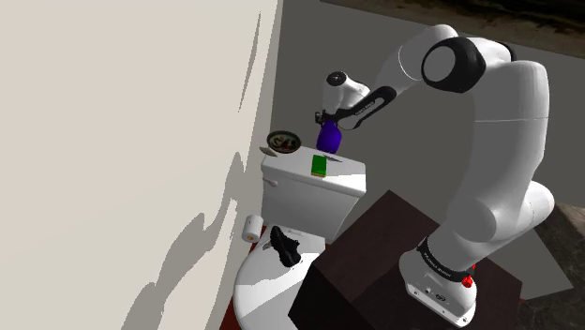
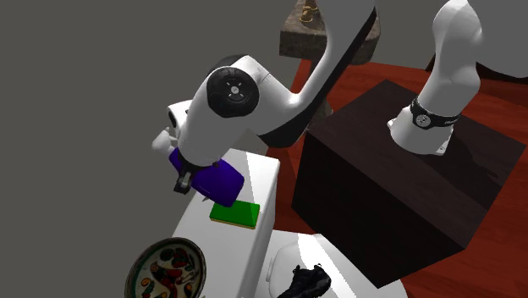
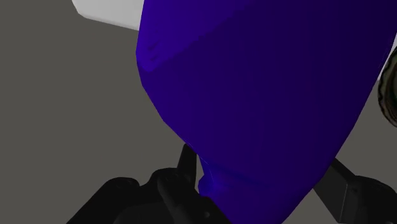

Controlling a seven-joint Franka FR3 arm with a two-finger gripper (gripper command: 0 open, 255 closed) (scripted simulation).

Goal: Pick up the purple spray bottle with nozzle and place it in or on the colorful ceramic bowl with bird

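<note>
Gripper [image 1: 325, 120] around bottle [image 1: 329, 140] (green block [image 1: 320, 166] nearby)

Purple spray bottle [image 1: 329, 139], green block [image 1: 320, 166], bowl [image 2: 166, 269] patterned red and green.

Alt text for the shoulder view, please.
The white arm holds a purple spray bottle in its gripper, just over a white toilet tank that stands against a wall. A patterned bowl sits at the tank's end toward the shoulder view's left, a green block lies on the tank, and a black shoe rests on the toilet below.
</note>
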